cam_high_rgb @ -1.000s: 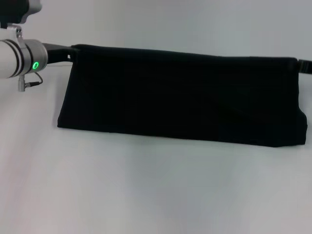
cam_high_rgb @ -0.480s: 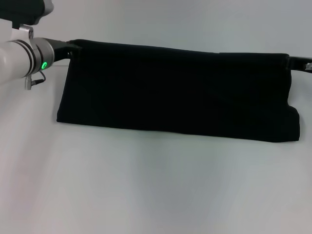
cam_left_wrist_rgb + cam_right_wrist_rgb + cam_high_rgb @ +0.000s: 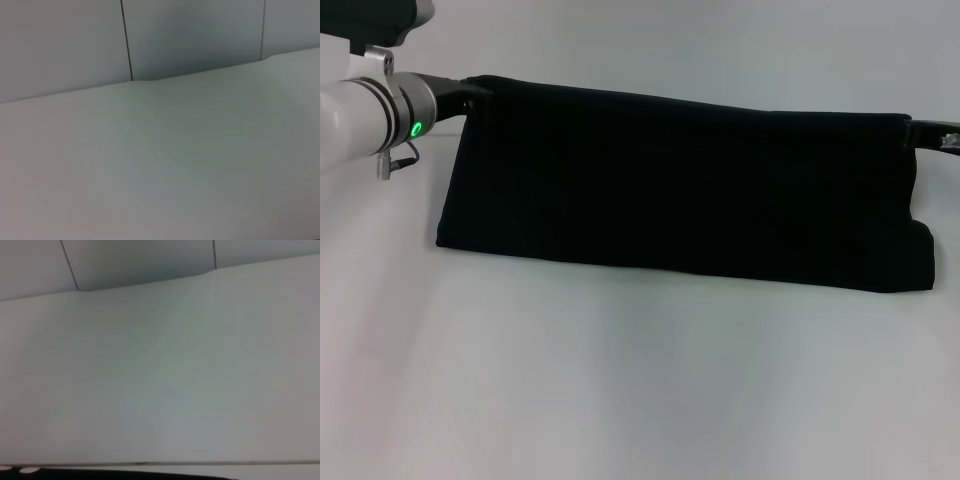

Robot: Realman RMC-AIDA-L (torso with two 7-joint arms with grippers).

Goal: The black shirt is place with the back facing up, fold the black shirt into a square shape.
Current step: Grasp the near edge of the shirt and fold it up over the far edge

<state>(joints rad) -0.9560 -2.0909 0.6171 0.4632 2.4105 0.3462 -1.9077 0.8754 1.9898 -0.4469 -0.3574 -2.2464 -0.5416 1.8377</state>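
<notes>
The large plain black shirt of soft matte cloth (image 3: 685, 185) is held up off the pale grey worktop (image 3: 640, 390) by its upper edge, stretched wide between the two arms, with its lower edge resting on or just above the surface. The left claw (image 3: 470, 93) is seen at the upper left corner of the cloth and the right claw (image 3: 925, 133) at the upper right corner; both are judged to be clamped on the fabric, since the edge runs taut between them, though the fingers themselves are hidden by the dark cloth. The hanging shape is a long, low band, which suggests that at least one lengthwise fold has been made. A square has not yet been reached: the band has still to be laid down and folded across its length. No lettering is visible.
</notes>
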